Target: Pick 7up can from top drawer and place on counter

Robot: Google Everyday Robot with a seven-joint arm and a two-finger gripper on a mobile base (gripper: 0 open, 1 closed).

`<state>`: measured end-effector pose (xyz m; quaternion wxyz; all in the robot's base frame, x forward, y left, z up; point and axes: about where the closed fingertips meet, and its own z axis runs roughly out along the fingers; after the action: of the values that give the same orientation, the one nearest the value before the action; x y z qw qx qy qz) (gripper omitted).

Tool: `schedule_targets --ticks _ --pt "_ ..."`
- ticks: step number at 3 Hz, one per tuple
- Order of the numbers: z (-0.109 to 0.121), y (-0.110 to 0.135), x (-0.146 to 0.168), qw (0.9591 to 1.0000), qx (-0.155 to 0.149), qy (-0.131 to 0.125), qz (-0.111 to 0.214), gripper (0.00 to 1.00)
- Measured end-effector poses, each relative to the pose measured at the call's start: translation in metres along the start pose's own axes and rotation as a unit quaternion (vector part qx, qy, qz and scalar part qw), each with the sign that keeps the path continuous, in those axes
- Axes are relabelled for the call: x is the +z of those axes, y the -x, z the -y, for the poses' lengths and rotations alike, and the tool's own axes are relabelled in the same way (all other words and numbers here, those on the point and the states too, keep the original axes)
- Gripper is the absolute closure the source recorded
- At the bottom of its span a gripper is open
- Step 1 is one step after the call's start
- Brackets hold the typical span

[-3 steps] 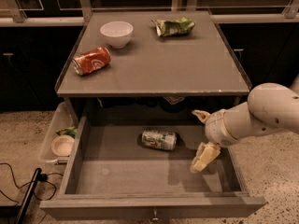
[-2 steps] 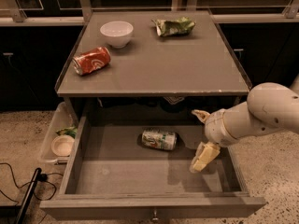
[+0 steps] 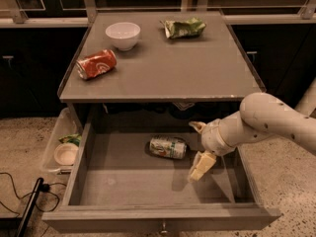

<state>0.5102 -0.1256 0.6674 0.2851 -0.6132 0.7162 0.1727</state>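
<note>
The 7up can lies on its side on the floor of the pulled-out top drawer, near the back middle. My gripper is inside the drawer just right of the can, open, with one finger up near the back and the other lower toward the front. It holds nothing and is a small gap away from the can. The counter is the grey cabinet top above the drawer.
On the counter lie an orange-red soda can, a white bowl and a green foil snack bag. A clear plastic bin with small items hangs left of the drawer. A black cable lies on the floor at left.
</note>
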Motion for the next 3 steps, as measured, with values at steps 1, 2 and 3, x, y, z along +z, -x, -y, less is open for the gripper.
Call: schedule_targets --ticks 1,2,3 --pt "0.01 0.006 0.02 0.9999 -0.001 0.012 0.011 0.0" --pt "0.022 0.008 0.044 0.9996 0.003 0.023 0.013 0.0" --pt "0.03 0.01 0.066 0.9995 0.008 0.028 0.015 0.0"
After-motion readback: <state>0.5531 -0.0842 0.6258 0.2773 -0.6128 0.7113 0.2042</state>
